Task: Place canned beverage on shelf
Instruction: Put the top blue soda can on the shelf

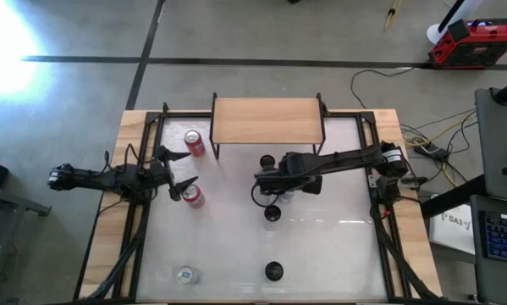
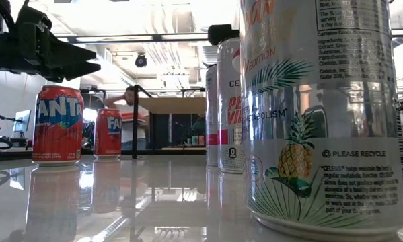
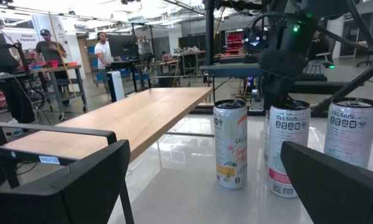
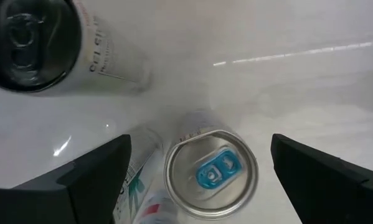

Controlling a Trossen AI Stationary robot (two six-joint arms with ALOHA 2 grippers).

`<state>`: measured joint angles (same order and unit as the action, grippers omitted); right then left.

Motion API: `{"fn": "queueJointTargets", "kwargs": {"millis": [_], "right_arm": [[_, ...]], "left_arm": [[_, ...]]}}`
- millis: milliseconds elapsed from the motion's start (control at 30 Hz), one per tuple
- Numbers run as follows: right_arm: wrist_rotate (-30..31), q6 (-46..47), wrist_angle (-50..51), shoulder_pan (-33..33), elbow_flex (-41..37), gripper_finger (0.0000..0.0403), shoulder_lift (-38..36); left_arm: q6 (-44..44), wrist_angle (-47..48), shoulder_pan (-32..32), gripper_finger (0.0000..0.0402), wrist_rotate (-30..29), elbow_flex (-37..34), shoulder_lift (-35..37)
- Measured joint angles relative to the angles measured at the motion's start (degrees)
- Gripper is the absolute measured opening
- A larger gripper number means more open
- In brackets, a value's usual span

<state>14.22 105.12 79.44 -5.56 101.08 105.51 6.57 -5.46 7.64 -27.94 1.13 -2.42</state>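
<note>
Your right end effector [image 4: 198, 171] hangs spread wide above a silver can [image 4: 211, 172] (blue tab), touching nothing. The left end effector [image 1: 179, 172] gapes empty at nine o'clock. The shelf [image 1: 267, 120] sits at twelve o'clock on the counter [image 1: 338, 246].
</note>
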Motion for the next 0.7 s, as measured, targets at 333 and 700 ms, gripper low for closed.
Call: {"fn": "queueJointTargets", "kwargs": {"millis": [333,700], "right_arm": [[-2.5,3.9,0.4,0.0,0.0,0.0368,1.1],[-4.0,6.8,0.8,-0.4,-0.2,0.0368,1.1]], "left_arm": [[0.0,0.0,0.0,0.0400,0.0,0.0,-0.1],[0.0,0.0,0.0,0.0400,0.0,0.0,-0.1]]}}
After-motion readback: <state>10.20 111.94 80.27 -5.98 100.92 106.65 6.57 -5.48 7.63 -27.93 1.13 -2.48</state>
